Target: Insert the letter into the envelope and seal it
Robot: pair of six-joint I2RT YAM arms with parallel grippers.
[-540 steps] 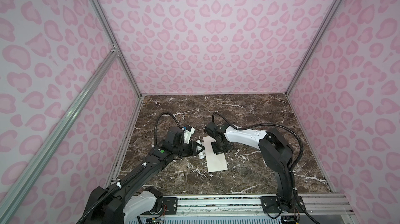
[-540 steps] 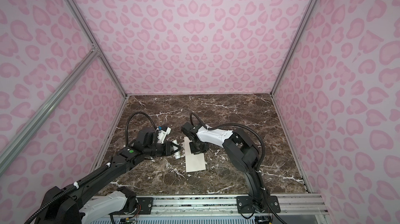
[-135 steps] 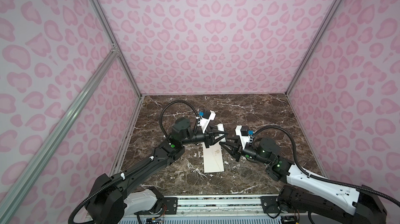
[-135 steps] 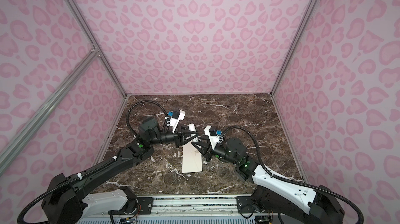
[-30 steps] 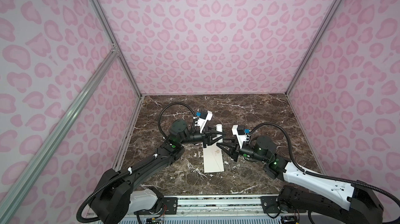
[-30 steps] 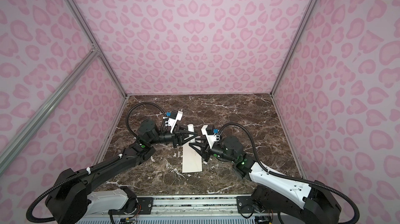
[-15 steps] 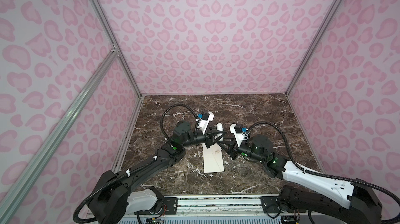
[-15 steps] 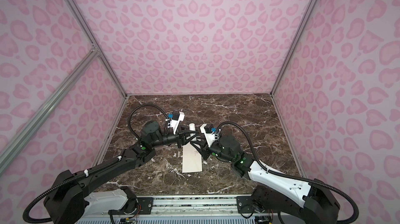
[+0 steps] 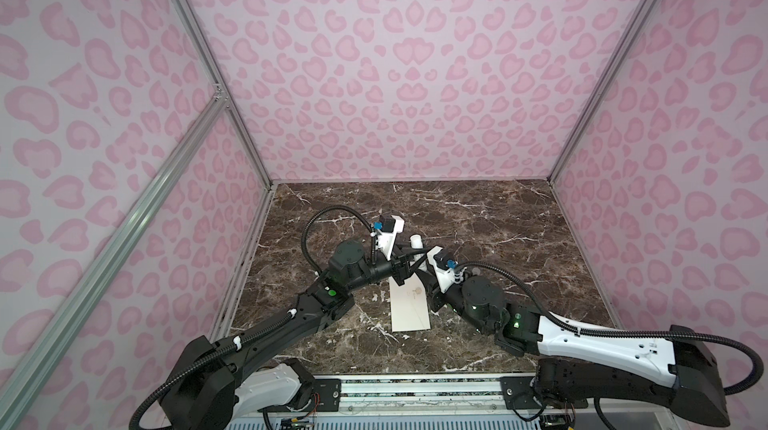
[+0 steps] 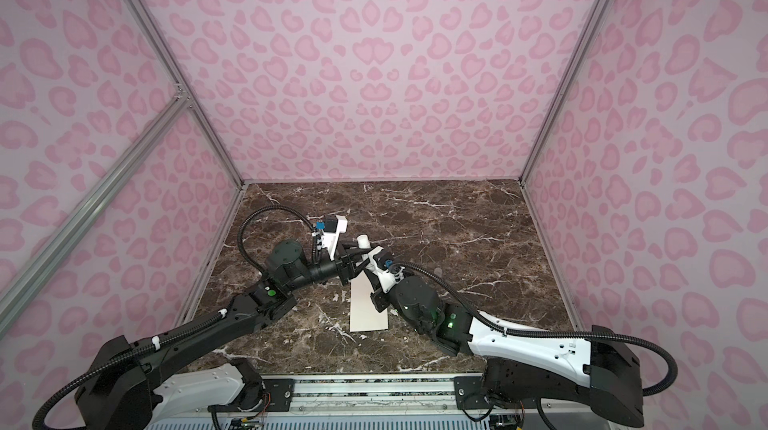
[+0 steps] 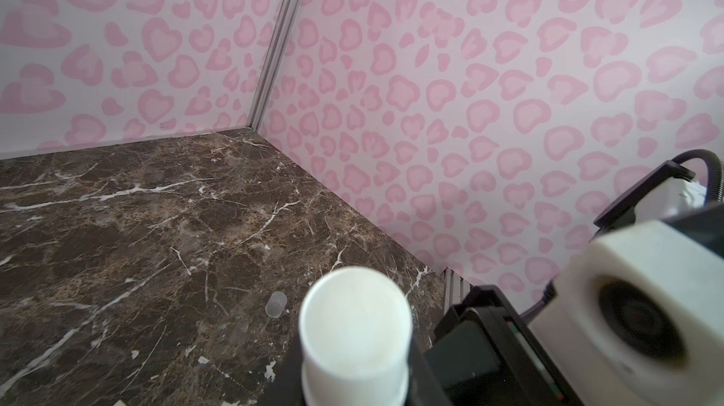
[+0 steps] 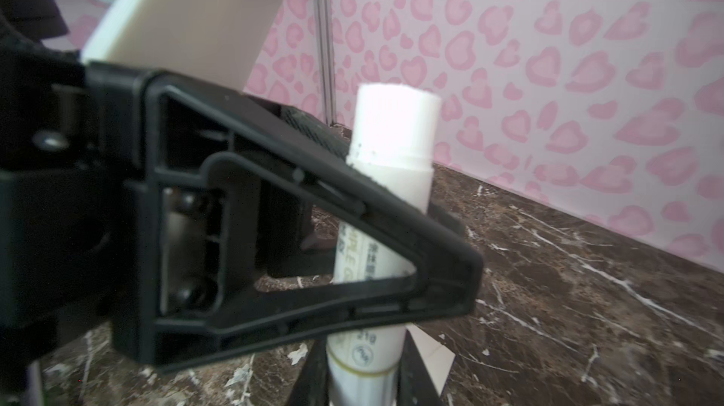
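White glue stick (image 12: 386, 196) stands upright, pinched by both arms: the left gripper (image 9: 406, 265) clamps its mid-barrel, the right gripper (image 9: 424, 262) its base. We should free one grip before tilting the stick down to the envelope (image 9: 409, 307), which lies flat just below. We cannot see the letter; it is presumably inside.

Envelope (image 9: 409, 309) lying flat on worktop (image 9: 498, 220), about mid-floor, seen in both top views (image 10: 368, 309). Long cream-white rectangle, long axis running away from robot base, slightly skewed. Near short edge square, fully exposed. Tiny gold emblem (image 9: 417, 291) facing up, toward far end. Far end covered; flap state unclear.
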